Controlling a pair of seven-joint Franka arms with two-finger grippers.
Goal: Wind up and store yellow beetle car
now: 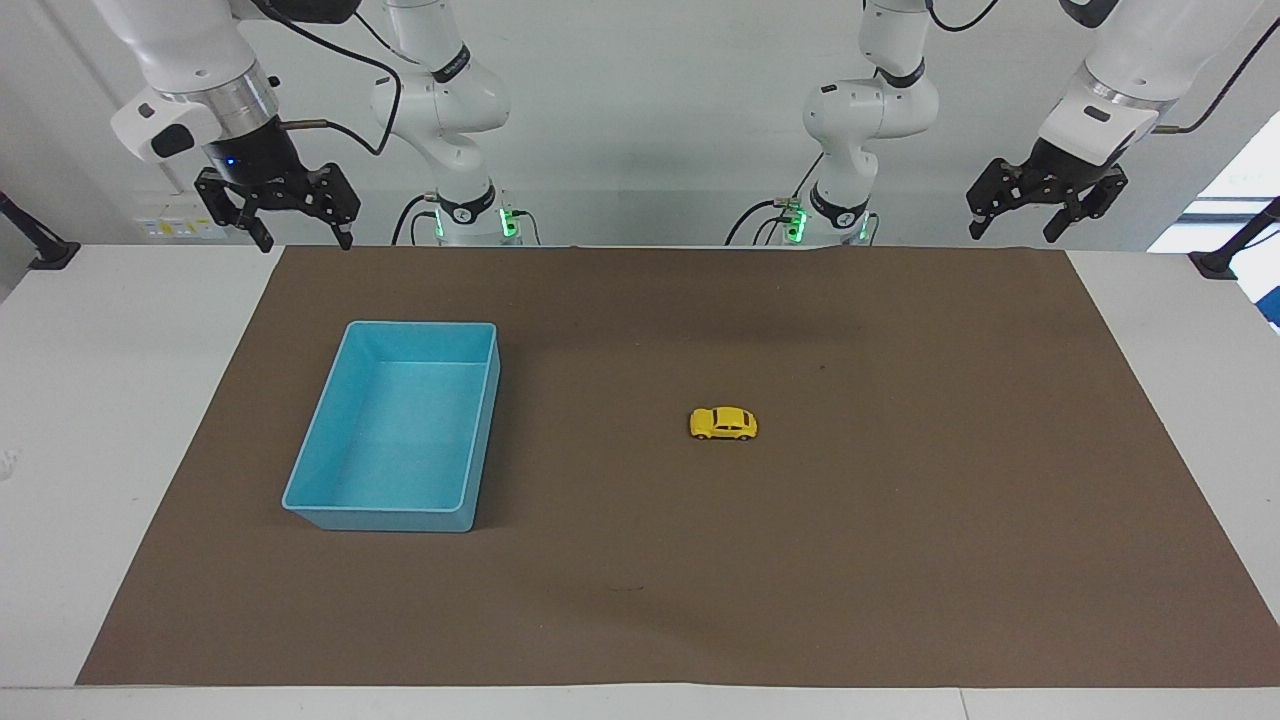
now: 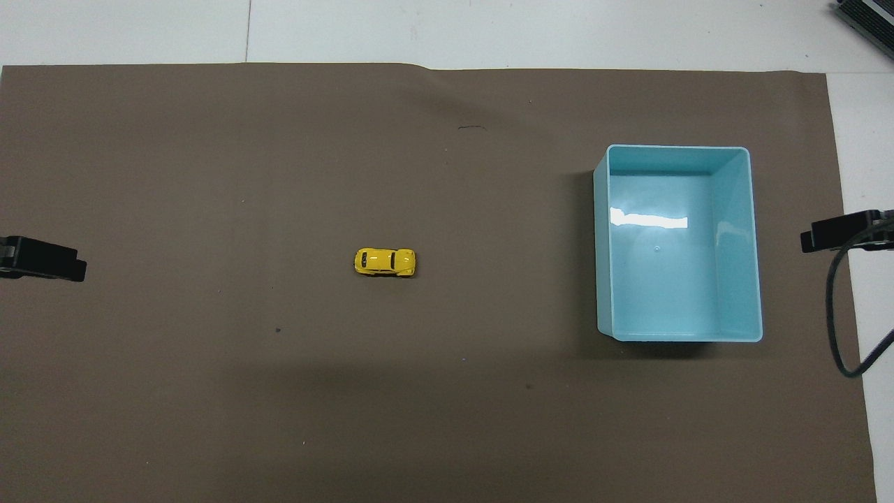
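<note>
The yellow beetle car (image 1: pixel 723 424) stands on its wheels near the middle of the brown mat (image 1: pixel 900 520); it also shows in the overhead view (image 2: pixel 385 262). The empty blue bin (image 1: pixel 340 508) stands on the mat toward the right arm's end; its rim shows in the overhead view (image 2: pixel 601 244). My right gripper (image 1: pixel 300 234) is open and raised over the middle of the mat's right edge, apart from the bin. My left gripper (image 1: pixel 1016 226) is open and raised over the middle of the mat's left edge. Only a fingertip of each shows in the overhead view.
The brown mat (image 2: pixel 209 391) covers most of the white table (image 1: pixel 100 400). A black cable (image 2: pixel 834 321) hangs by the right gripper's tip, beside the bin. Black clamp mounts (image 1: pixel 40 250) sit at the table's two ends.
</note>
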